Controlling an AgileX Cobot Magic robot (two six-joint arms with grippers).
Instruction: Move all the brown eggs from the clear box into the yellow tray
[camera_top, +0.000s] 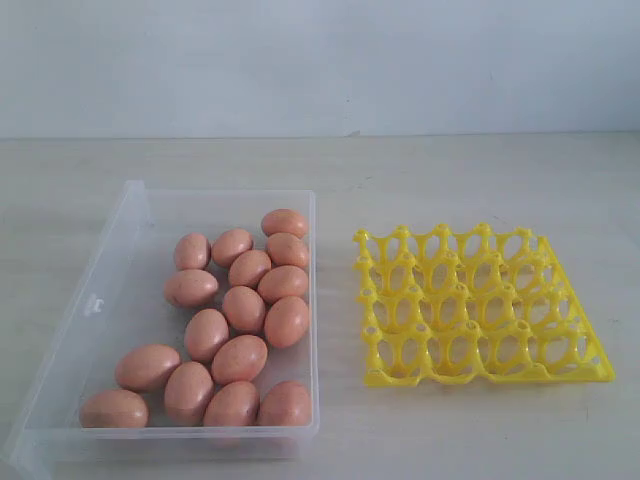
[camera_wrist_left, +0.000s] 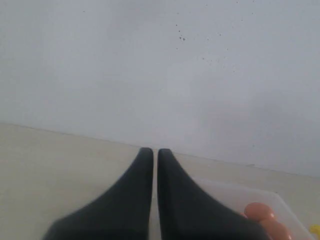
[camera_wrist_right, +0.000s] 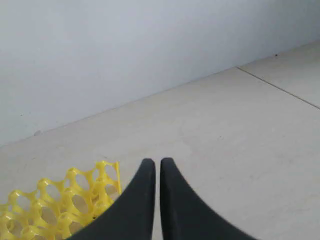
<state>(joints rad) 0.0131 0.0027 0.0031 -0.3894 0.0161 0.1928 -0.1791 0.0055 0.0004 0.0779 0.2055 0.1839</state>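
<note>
Black fingers of the left gripper (camera_wrist_left: 155, 150) are closing to a hairline gap and gripping nothing, with a corner of the clear box (camera_wrist_left: 225, 192) and a couple of the brown eggs (camera_wrist_left: 259, 211) showing close beside them on the pale table (camera_wrist_left: 60, 165). The right gripper (camera_wrist_right: 157, 161) is likewise sitting closed and empty, an edge of the yellow tray (camera_wrist_right: 60, 200) lying near its fingers. In the exterior view all sixteen eggs are lying in the box, which is sitting left of the tray and apart from it.

light: bright, even | shadows: faint, soft | exterior: slightly hazy | left claw (camera_wrist_left: 155, 152), right claw (camera_wrist_right: 154, 161): blurred
</note>
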